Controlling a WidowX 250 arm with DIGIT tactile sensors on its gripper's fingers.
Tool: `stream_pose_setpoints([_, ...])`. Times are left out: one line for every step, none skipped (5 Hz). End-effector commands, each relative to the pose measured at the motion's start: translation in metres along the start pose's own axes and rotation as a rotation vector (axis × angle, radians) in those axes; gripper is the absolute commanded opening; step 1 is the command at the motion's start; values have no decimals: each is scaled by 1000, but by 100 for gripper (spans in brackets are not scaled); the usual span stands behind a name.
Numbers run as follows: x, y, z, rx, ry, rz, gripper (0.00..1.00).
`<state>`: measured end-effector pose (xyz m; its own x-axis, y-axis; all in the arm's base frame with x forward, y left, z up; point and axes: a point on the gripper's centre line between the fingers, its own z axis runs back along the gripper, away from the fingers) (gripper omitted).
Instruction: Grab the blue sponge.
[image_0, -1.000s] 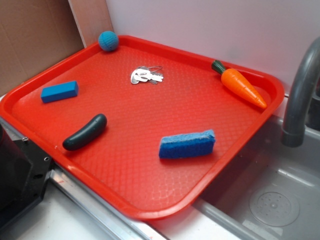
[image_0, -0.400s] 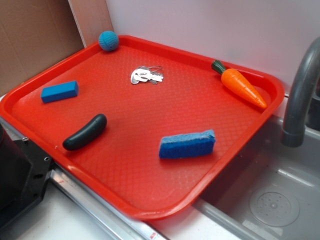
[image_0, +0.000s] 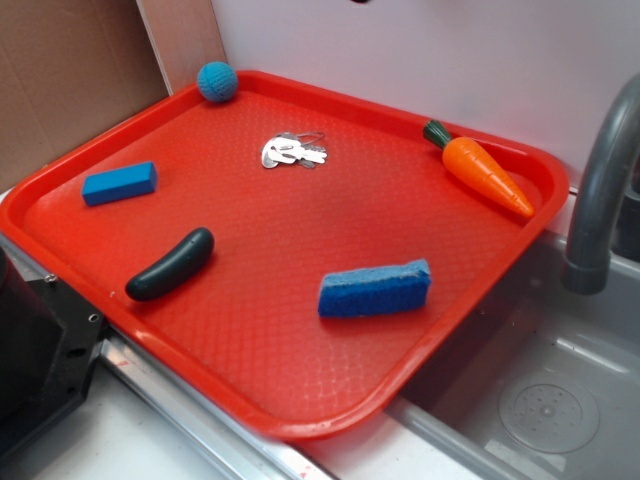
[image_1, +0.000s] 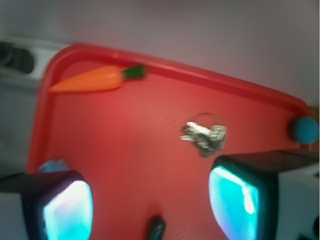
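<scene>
The blue sponge (image_0: 375, 288) lies flat on the red tray (image_0: 300, 420) near its front right corner, with its lighter fuzzy layer along the top. In the wrist view only a corner of the blue sponge (image_1: 52, 165) peeks out behind my left finger (image_1: 67, 210). My gripper (image_1: 150, 207) hangs high over the tray, open, with the tip of the dark cucumber showing between its two widely spread fingers. It holds nothing and is well away from the sponge. In the exterior view the gripper is out of frame.
An orange carrot (image_0: 482, 172) lies at the back right. Keys (image_0: 292, 151) sit mid-back, a teal ball (image_0: 217, 81) in the back left corner, a smaller blue block (image_0: 119, 183) at the left, a dark cucumber (image_0: 170, 264) in front. A grey faucet (image_0: 600, 180) and sink stand right.
A small dark speck has appeared at the top edge of the exterior view. The objects on the tray have not moved.
</scene>
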<state>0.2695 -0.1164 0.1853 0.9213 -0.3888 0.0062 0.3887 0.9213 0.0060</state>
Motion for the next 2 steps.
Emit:
stream_pose_setpoints([-13,-77,6,-43,-39,-201,100])
stream_pose_setpoints([-19,-71,-1,-40,-37,-176,100])
